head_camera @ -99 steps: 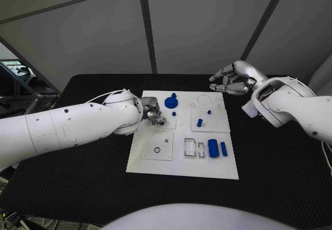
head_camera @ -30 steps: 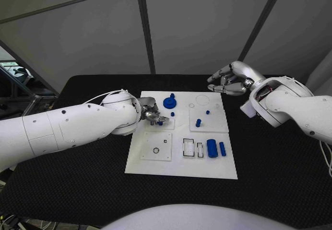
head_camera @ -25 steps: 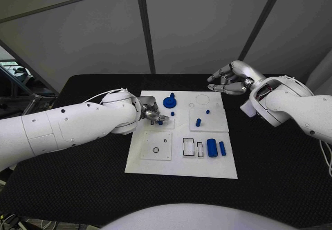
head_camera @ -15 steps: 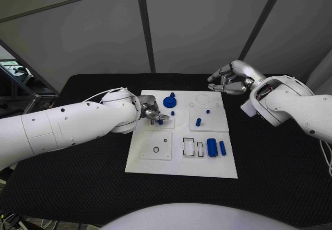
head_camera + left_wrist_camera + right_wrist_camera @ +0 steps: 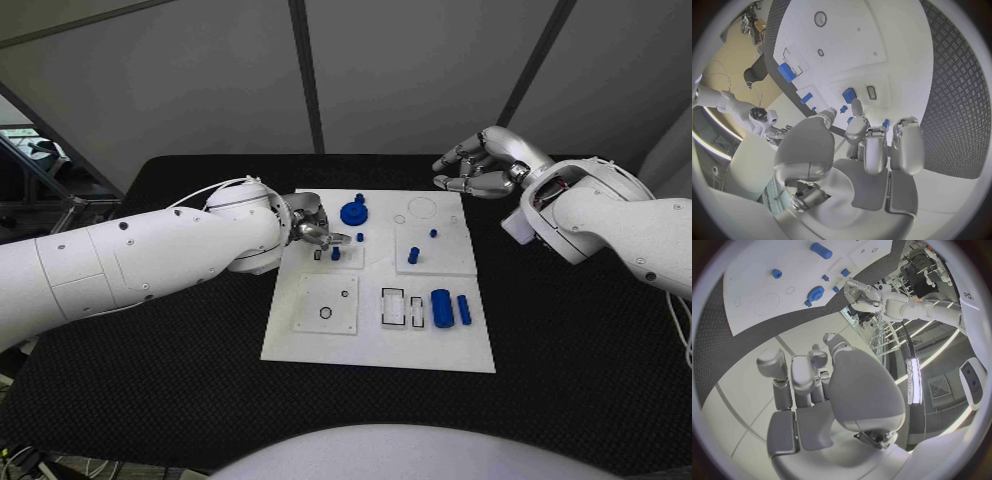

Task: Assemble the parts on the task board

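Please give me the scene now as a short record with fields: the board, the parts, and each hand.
board: white task board in the middle of the black table
parts: blue gear at the far edge; small peg by the left hand; peg on the right panel; two blue bars at the near right
left hand: over the board's far left part, fingers closed beside the small peg, holding nothing
right hand: raised past the board's far right corner, fingers curled, holding nothing
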### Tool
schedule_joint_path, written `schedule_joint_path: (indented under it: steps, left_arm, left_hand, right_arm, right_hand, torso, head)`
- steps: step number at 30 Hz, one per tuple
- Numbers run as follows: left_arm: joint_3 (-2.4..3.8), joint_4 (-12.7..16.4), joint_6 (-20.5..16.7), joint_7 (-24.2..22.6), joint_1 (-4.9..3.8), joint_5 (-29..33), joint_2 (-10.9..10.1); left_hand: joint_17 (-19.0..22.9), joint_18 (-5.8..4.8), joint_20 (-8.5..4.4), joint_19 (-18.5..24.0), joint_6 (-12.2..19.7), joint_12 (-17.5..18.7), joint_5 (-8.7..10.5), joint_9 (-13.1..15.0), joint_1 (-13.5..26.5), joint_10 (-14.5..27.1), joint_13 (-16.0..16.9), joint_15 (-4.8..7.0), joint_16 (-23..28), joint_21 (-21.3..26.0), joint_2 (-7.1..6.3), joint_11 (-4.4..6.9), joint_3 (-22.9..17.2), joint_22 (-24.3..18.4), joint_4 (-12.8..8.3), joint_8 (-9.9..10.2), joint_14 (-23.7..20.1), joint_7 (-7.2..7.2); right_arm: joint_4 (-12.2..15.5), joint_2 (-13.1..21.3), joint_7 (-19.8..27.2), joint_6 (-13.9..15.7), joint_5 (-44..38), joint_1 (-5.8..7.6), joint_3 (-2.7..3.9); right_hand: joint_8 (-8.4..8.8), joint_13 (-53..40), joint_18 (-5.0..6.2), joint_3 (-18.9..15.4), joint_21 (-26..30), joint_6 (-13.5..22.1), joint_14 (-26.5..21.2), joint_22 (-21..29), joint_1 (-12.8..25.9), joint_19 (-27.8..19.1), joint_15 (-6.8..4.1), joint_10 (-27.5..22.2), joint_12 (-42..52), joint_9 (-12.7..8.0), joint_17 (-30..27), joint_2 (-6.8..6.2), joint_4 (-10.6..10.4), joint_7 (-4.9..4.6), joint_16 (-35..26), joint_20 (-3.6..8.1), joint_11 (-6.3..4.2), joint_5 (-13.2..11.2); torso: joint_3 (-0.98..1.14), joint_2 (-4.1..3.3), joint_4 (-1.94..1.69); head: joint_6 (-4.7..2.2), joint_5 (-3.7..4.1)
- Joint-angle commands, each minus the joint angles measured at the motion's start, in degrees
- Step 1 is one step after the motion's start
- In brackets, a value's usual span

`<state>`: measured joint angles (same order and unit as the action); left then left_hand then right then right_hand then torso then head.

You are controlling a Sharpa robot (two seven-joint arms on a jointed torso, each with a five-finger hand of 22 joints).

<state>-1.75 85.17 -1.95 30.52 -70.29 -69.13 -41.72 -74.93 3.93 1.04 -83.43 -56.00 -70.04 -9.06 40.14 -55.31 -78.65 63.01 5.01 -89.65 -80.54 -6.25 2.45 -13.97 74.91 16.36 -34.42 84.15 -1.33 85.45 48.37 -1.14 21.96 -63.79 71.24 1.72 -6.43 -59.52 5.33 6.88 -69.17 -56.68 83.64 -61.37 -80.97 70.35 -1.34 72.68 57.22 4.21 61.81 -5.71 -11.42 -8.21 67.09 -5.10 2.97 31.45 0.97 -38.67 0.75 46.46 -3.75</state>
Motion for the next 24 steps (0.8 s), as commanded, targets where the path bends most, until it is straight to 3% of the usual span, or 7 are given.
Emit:
schedule_joint_path:
  steps: [1, 17, 20, 21, 24]
  left_arm:
    - [0.27, 0.0, 0.3, 0.2, -0.07, 1.2, 0.1]
    - [0.60, -0.2, 0.3, 0.2, -0.07, 1.5, -0.1]
    - [1.55, -0.3, 0.5, 0.1, -0.07, 1.5, -0.2]
    - [2.13, -0.5, 1.0, 0.1, -0.08, 1.8, -0.3]
    - [3.65, -1.5, 2.9, 0.1, -0.26, 2.9, -0.5]
  left_hand:
    - [-15.1, -0.81, -0.04, -0.1, 0.0, 0.3, -0.04, 0.1, -0.8, 0.4, -0.1, 0.43, -0.4, 0.2, -0.03, -0.01, 0.3, 2.2, -0.1, 0.2, 5.8, -0.05]
    - [-15.1, -0.75, -0.03, 0.0, 0.1, 0.6, -0.10, 0.1, -1.5, 0.6, -0.4, 0.42, -0.4, 0.4, 0.23, -0.04, 0.8, 2.0, -0.1, 0.3, 5.8, -0.08]
    - [-14.9, -0.60, 0.08, 0.4, 1.2, 1.8, -0.19, -0.2, -2.8, 1.6, -2.0, 0.23, -0.3, 1.0, 0.35, -0.33, 1.8, 1.3, -0.1, 1.0, 5.8, -0.49]
    - [-14.8, -0.56, 0.18, 0.5, 1.6, 2.5, -0.24, -0.4, -3.3, 2.1, -2.8, 0.10, -0.2, 1.2, 0.39, -0.51, 2.2, 1.1, -0.1, 1.4, 5.8, -0.72]
    - [-14.3, -0.18, 0.87, 1.6, 4.5, 7.6, -0.31, -2.2, -5.6, 5.9, -8.9, -0.88, 0.2, 2.8, 0.44, -1.78, 3.4, -0.7, -0.3, 4.4, 5.6, -2.20]
  right_arm:
    - [0.0, -0.1, 0.1, -0.3, -0.2, 0.09, 0.04]
    - [-0.1, -0.1, 0.1, -0.3, -0.2, 0.09, 0.04]
    - [-0.1, -0.1, 0.1, -0.3, -0.2, 0.09, 0.04]
    - [-0.1, -0.1, 0.1, -0.3, -0.2, 0.09, 0.04]
    - [-0.3, -0.2, 0.0, -0.4, -0.2, 0.08, 0.04]
  right_hand:
    - [0.33, 0.0, 1.14, 0.4, 0.2, -0.2, 0.8, 0.1, 0.0, 0.4, -0.03, -0.5, 0.1, -0.1, 0.0, -0.68, 0.0, 0.01, -0.3, 0.06, -0.07, 0.2]
    - [0.33, 0.0, 1.14, 0.4, 0.2, -0.2, 0.8, 0.1, 0.0, 0.4, -0.03, -0.5, 0.1, -0.1, 0.0, -0.68, 0.0, 0.01, -0.3, 0.06, -0.07, 0.2]
    - [0.33, 0.0, 1.14, 0.4, 0.2, -0.2, 0.8, 0.1, 0.0, 0.4, -0.03, -0.5, 0.1, -0.1, 0.0, -0.68, 0.0, 0.01, -0.3, 0.06, -0.07, 0.2]
    - [0.33, 0.0, 1.14, 0.4, 0.2, -0.2, 0.8, 0.1, 0.0, 0.4, -0.03, -0.5, 0.1, -0.1, 0.0, -0.68, 0.0, 0.01, -0.3, 0.06, -0.07, 0.2]
    - [0.33, 0.0, 1.14, 0.4, 0.2, -0.2, 0.8, 0.1, 0.0, 0.4, -0.03, -0.5, 0.1, -0.1, 0.0, -0.68, 0.0, 0.01, -0.3, 0.06, -0.07, 0.2]
  torso:
    - [0.02, -0.03, 0.07]
    - [-0.01, -0.02, 0.00]
    - [-0.04, -0.05, -0.01]
    - [-0.07, -0.05, -0.02]
    - [-0.01, 0.04, 0.02]
  head:
    - [-0.04, -0.16]
    - [-0.28, 0.02]
    - [-0.48, 0.13]
    - [-0.50, 0.15]
    - [-0.70, 0.27]
